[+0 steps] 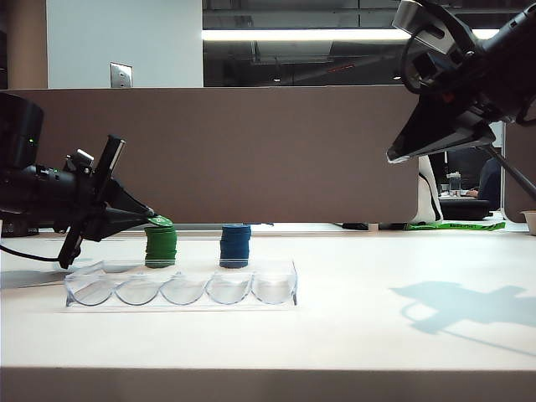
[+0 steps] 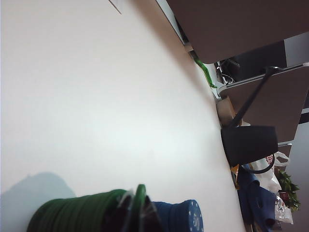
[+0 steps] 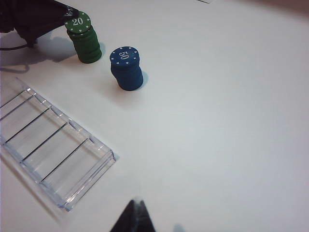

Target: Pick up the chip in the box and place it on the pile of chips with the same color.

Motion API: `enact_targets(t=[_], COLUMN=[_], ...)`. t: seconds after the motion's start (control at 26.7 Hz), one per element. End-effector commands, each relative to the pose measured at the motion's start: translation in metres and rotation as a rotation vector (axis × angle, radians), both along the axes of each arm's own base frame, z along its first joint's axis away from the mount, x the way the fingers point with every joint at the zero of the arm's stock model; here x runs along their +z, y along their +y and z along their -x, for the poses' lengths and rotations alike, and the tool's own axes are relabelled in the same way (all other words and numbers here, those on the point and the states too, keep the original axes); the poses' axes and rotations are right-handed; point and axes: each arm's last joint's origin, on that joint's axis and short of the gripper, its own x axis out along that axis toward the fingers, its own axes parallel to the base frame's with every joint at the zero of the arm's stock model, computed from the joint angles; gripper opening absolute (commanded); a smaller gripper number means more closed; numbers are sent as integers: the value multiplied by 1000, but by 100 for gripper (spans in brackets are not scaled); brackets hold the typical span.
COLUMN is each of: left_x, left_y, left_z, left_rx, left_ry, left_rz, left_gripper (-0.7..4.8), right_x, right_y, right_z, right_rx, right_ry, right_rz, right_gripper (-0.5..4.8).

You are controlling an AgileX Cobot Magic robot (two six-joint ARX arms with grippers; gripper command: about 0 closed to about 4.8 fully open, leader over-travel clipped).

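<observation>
While the left gripper [image 1: 151, 216] jaws pinch chip "20" [image 3: 77, 21] atop pile [image 1: 161, 245], right gripper's [image 3: 136, 212] jaws are together.

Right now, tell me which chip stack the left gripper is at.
The green stack, not the blue stack: the left gripper sits at its top chip, marked 20.

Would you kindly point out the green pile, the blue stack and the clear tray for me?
green pile [image 3: 88, 47], right wrist view, on its side wall.
blue stack [image 3: 124, 55], right wrist view, on the top chip's face.
tray [image 1: 276, 289], exterior view, on its front wall.
</observation>
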Motion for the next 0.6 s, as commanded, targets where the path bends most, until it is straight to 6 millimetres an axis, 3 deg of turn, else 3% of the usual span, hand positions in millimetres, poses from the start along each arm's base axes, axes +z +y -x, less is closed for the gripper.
enact_targets(t=[0.04, 0.6], left_x=[2, 4], left_y=[-1, -1], left_z=[0, -1], left_rx=[-10, -10], left_ry=[-16, -31], left_rz=[-4, -2], left_gripper=[29, 30], right_x=[3, 3], right_y=[0, 0], right_z=[0, 0], right_rx=[1, 1], right_ry=[-19, -19], right_rz=[-3, -4], right_gripper=[-5, -5])
